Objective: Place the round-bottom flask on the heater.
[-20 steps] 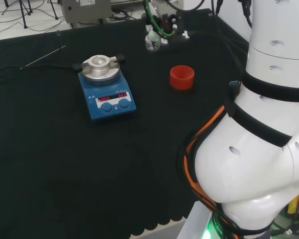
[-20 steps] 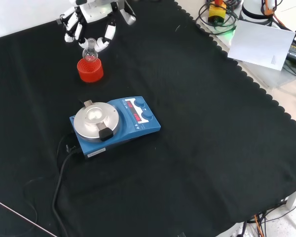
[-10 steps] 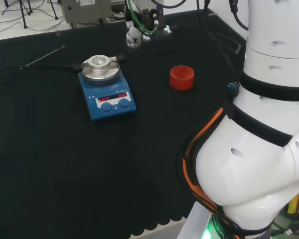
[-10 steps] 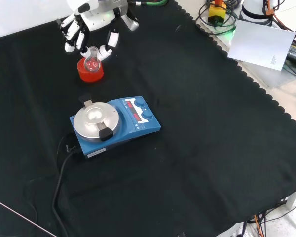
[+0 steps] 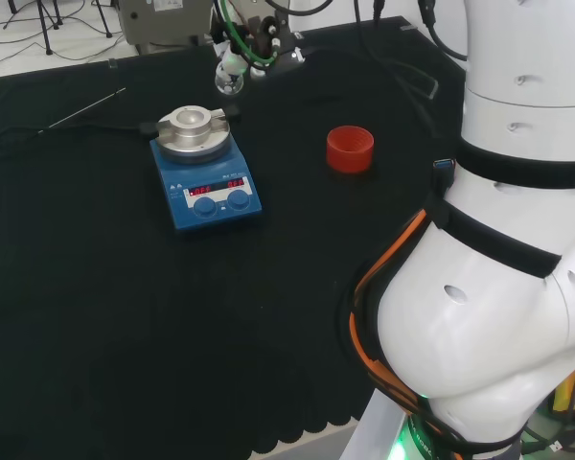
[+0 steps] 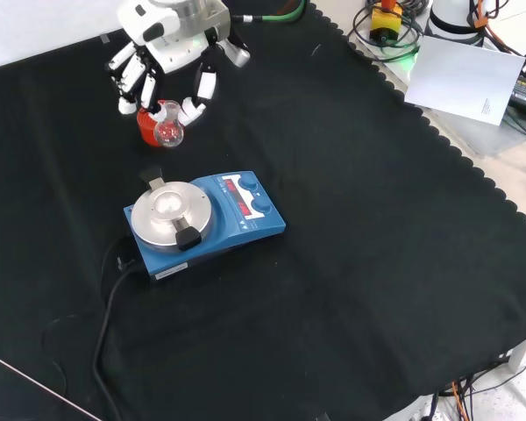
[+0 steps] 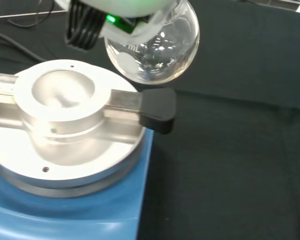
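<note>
Your hand (image 6: 171,35) has its fingers (image 6: 198,88) curled round the neck of the round-bottom flask (image 6: 168,132) and holds it in the air, clear of the bench. In the front view the flask hangs in front of the red ribbed stand (image 6: 149,123), which sits on the black cloth (image 6: 377,263) towards its far edge. In the head view you see the flask (image 5: 229,80) just beyond the heater (image 5: 205,169), near the cloth's far edge, with the red stand (image 5: 350,149) well apart to the right. The heater (image 6: 202,221) is a blue unit with a round metal block (image 6: 168,212) on top, near the middle of the cloth, its cable (image 6: 110,307) trailing off towards the near edge in the front view. From your wrist view, the clear glass bulb (image 7: 152,47) hovers beside the block's (image 7: 65,120) rim, above the black handle (image 7: 157,110), not touching either. A thin rod (image 6: 44,390) lies at the cloth's near left corner in the front view.
</note>
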`<act>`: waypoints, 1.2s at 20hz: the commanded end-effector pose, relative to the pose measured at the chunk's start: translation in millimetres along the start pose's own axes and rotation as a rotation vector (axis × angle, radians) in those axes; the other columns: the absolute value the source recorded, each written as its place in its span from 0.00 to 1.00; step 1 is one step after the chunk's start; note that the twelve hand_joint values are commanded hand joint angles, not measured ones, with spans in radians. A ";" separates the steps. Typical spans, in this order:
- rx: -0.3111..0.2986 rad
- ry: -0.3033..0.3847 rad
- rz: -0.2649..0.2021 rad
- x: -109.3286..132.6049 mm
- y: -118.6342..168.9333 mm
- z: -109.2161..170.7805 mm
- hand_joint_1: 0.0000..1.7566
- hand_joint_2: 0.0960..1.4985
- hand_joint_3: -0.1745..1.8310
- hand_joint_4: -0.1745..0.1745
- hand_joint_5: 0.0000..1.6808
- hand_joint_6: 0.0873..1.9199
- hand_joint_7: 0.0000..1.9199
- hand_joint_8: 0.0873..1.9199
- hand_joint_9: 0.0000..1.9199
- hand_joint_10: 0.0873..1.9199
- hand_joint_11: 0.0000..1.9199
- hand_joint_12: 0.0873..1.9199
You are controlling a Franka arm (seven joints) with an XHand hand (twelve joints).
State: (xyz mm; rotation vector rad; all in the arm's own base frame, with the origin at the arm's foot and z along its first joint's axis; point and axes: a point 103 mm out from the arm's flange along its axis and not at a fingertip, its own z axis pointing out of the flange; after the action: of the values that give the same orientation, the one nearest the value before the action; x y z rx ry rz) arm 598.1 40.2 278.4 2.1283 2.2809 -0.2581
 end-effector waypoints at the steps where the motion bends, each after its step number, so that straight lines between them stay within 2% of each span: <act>1: 0.007 0.000 -0.037 18.1 3.6 0.2 0.62 0.41 0.48 1.00 0.66 0.50 0.29 0.26 0.34 0.25 0.14 0.67; 24: 0.055 -0.012 -0.108 54.0 32.1 12.2 0.62 0.40 0.48 1.00 0.67 0.50 0.28 0.26 0.34 0.25 0.13 0.67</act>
State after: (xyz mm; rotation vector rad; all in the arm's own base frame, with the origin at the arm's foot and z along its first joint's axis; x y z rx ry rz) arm 622.5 86.0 261.3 2.0442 2.3890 -0.3128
